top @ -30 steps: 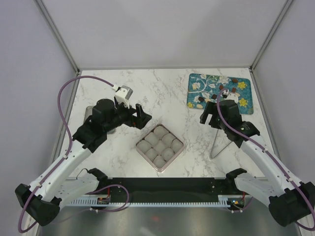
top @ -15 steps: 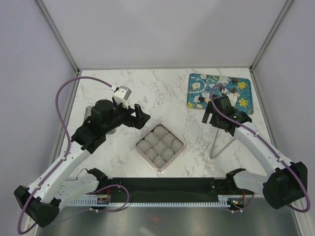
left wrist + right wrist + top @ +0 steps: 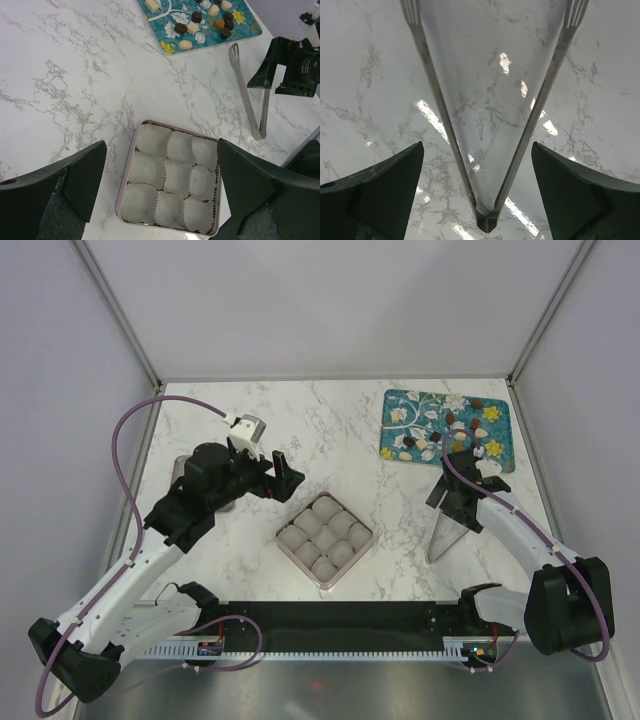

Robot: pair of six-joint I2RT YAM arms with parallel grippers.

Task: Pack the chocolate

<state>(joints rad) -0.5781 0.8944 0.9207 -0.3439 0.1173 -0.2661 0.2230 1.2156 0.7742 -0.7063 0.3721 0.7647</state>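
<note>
The chocolates (image 3: 450, 418), dark, mid brown and cream pieces, lie scattered on a teal flowered mat (image 3: 420, 405) at the back right; the left wrist view shows them too (image 3: 180, 28). A square tray (image 3: 278, 537) holds nine pale paper cups (image 3: 325, 535), all empty. Metal tongs (image 3: 440, 540) lie flat on the marble. My right gripper (image 3: 453, 502) is open and hangs low over the tongs; in the right wrist view its fingers (image 3: 395, 185) straddle the tongs' hinged end (image 3: 486, 220) without touching. My left gripper (image 3: 287, 475) is open and empty, above the tray's far edge (image 3: 127, 185).
In the left wrist view the tongs (image 3: 247, 95) lie between the mat (image 3: 210, 37) and the tray, with the right gripper (image 3: 292, 65) beside them. White marble table (image 3: 330, 430); walls and corner posts close behind and at the sides.
My right gripper has moved from the mat's near edge back toward me and down over the tongs. The left arm has barely moved.
</note>
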